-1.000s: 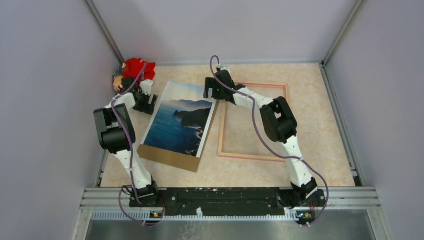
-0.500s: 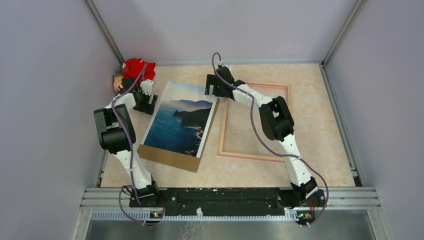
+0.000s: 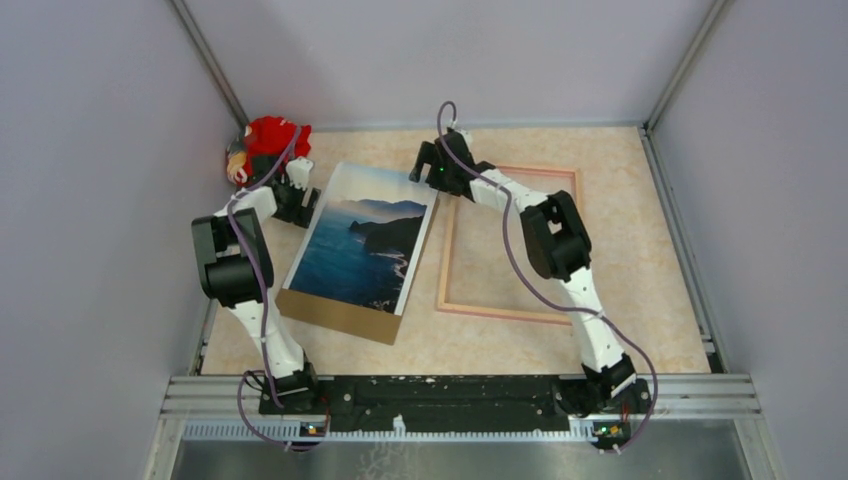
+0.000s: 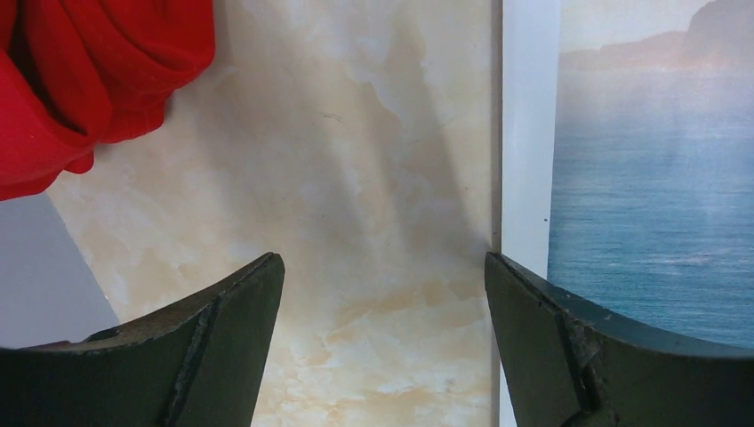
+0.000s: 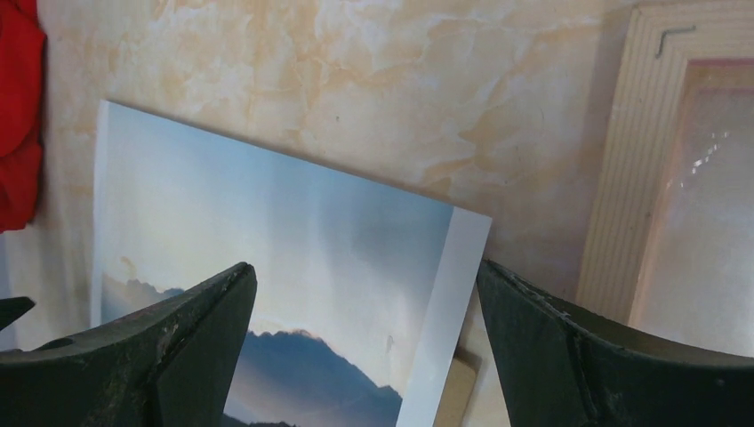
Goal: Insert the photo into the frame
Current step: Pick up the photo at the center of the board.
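The photo (image 3: 362, 240), a blue coast scene with a white border, lies face up on a brown backing board (image 3: 335, 315) left of centre. The frame (image 3: 500, 315) lies flat to its right, showing a pale ribbed rim (image 5: 636, 178) in the right wrist view. My right gripper (image 3: 422, 166) hovers open over the photo's far right corner (image 5: 267, 240), nothing between its fingers (image 5: 551, 356). Beside the photo's far left edge (image 4: 525, 133) my left gripper (image 3: 305, 205) stands open over bare table, its right finger (image 4: 569, 347) at the white border.
A red cloth toy (image 3: 268, 140) sits in the far left corner, close behind the left gripper, and shows as red fabric (image 4: 80, 80) in the left wrist view. Grey walls enclose the marbled table (image 3: 620, 200) on three sides.
The right gripper has shifted a little toward the back and right over the photo's far corner. The left gripper has edged slightly toward the photo's edge. Photo and frame have not moved.
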### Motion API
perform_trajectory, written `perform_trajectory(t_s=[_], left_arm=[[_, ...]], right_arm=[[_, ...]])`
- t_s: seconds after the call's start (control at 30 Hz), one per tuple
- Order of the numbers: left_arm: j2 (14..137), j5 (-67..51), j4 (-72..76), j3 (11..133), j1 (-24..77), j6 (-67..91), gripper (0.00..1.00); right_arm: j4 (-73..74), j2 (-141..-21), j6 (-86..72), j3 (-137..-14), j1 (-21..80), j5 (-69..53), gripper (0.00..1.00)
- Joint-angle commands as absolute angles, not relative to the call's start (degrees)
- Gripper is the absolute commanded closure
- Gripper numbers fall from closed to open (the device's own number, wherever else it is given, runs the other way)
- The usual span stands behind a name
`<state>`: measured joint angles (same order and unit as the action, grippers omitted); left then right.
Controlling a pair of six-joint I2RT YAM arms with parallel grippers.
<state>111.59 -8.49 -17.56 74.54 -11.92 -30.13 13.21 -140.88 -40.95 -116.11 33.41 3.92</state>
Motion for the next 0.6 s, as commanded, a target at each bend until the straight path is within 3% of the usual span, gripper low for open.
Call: perform_trajectory(t_s=[0.0, 0.33, 0.57], left_arm=[[112.9, -7.7, -19.2, 72.0, -10.8, -30.7, 0.10], [113.2, -7.1, -18.8, 71.4, -10.3, -31.0, 0.10], [113.3, -7.1, -18.7, 71.3, -10.2, -31.2, 0.10]], right_arm=[[9.5, -138.4, -49.5, -106.4, 32.7, -2.9, 0.05], [-16.5, -129.9, -57.9, -90.3, 30.8, -10.3, 0.07], [-23.8, -127.8, -58.9, -87.2, 30.7, -14.1, 0.11]])
